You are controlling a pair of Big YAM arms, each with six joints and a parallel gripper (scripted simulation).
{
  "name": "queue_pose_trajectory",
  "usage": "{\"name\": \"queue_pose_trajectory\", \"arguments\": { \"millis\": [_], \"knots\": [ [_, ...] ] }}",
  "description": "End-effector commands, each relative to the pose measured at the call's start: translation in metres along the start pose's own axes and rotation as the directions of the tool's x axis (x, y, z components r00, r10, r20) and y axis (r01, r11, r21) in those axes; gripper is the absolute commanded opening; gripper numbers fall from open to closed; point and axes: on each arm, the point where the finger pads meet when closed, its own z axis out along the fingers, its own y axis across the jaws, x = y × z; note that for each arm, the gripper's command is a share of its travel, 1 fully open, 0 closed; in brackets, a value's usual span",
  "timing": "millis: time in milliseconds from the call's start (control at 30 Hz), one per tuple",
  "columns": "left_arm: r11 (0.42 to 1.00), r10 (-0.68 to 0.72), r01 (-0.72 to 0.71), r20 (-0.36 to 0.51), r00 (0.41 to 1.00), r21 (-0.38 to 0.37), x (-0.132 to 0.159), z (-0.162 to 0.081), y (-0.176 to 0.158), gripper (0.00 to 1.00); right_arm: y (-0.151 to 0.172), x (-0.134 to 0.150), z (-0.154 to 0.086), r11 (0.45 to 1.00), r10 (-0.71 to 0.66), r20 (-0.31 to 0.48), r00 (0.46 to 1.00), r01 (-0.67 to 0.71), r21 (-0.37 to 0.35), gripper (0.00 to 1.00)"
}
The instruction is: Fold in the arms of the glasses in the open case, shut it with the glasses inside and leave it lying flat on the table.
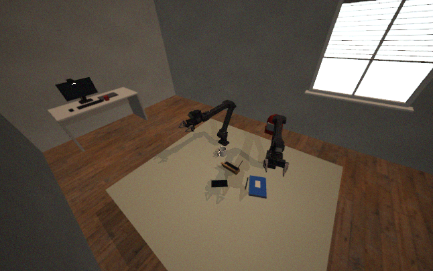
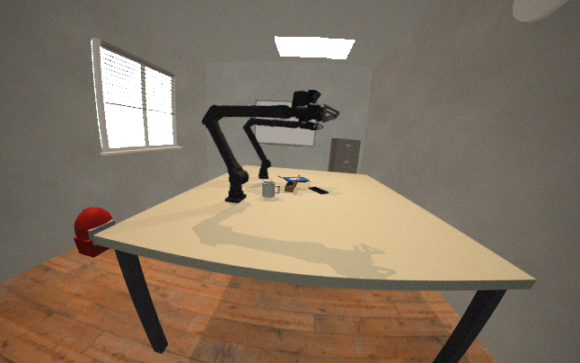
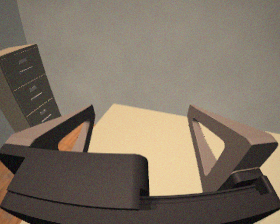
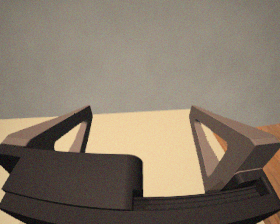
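Observation:
The open brown glasses case (image 1: 231, 166) lies near the middle of the table, with a dark arm of the glasses sticking up out of it. It also shows small in the exterior view (image 2: 291, 184). My left gripper (image 1: 274, 166) hangs open and empty above the table, off to one side of the case and above the blue book; it also shows in the exterior view (image 2: 317, 126). My right gripper (image 1: 186, 126) is open and empty, held high and stretched far away from the case; it also shows in the exterior view (image 2: 330, 112). Neither wrist view shows the case.
A grey mug (image 1: 221, 151) stands by the right arm's base. A blue book (image 1: 257, 186) and a pen (image 1: 246, 182) lie beside the case.

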Motion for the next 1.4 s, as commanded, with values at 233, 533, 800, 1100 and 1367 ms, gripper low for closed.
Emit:
{"name": "queue_pose_trajectory", "arguments": {
  "millis": [233, 533, 800, 1100, 1367],
  "knots": [
    [0.997, 0.066, -0.063, -0.061, 0.996, 0.052, 0.025, 0.010, -0.019, 0.96, -0.004, -0.041, 0.005, 1.000, -0.007, 0.072, 0.997, 0.007, 0.004, 1.00],
    [0.925, 0.319, -0.261, -0.188, 0.929, 0.276, 0.105, 0.002, -0.072, 0.96, -0.004, -0.041, 0.005, 1.000, -0.007, 0.072, 0.997, 0.007, 0.004, 1.00],
    [0.831, 0.461, -0.340, -0.203, 0.864, 0.441, 0.144, -0.006, -0.109, 0.96, -0.004, -0.041, 0.005, 1.000, -0.007, 0.072, 0.997, 0.007, 0.005, 1.00],
    [0.615, 0.647, -0.351, -0.197, 0.737, 0.706, 0.245, -0.052, -0.161, 0.96, -0.004, -0.041, 0.005, 1.000, -0.007, 0.072, 0.997, 0.007, 0.005, 1.00],
    [0.443, 0.727, -0.352, -0.101, 0.679, 0.824, 0.272, -0.079, -0.191, 0.96, -0.004, -0.041, 0.005, 1.000, -0.007, 0.072, 0.997, 0.007, 0.005, 1.00]
  ]
}}
